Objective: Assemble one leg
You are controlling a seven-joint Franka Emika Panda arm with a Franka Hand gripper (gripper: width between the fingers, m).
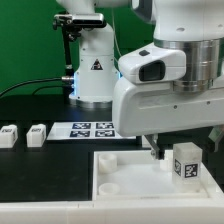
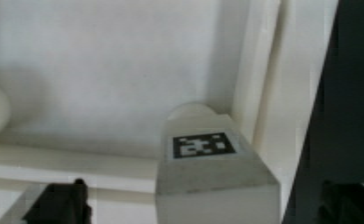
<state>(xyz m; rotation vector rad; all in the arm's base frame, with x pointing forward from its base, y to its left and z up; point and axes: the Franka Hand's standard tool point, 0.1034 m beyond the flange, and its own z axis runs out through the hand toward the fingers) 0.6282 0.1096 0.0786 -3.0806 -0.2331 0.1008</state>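
Note:
A white leg (image 1: 185,163) with a black-and-white tag stands upright near a corner of the large white panel (image 1: 125,180), at the exterior view's right. My gripper (image 1: 185,150) hangs over it, open, one dark finger (image 1: 157,150) left of the leg and apart from it. In the wrist view the leg (image 2: 211,160) sits between the fingers, with a gap to the finger (image 2: 58,200) on one side. The other side is dark and unclear. The panel (image 2: 108,80) fills the view behind it. Two more legs (image 1: 8,135) (image 1: 37,134) lie on the black table at the left.
The marker board (image 1: 90,129) lies flat behind the panel, in front of the arm's white base (image 1: 92,70). A rounded corner recess (image 1: 108,186) shows on the panel's left. The panel's raised rim (image 2: 250,60) runs beside the leg.

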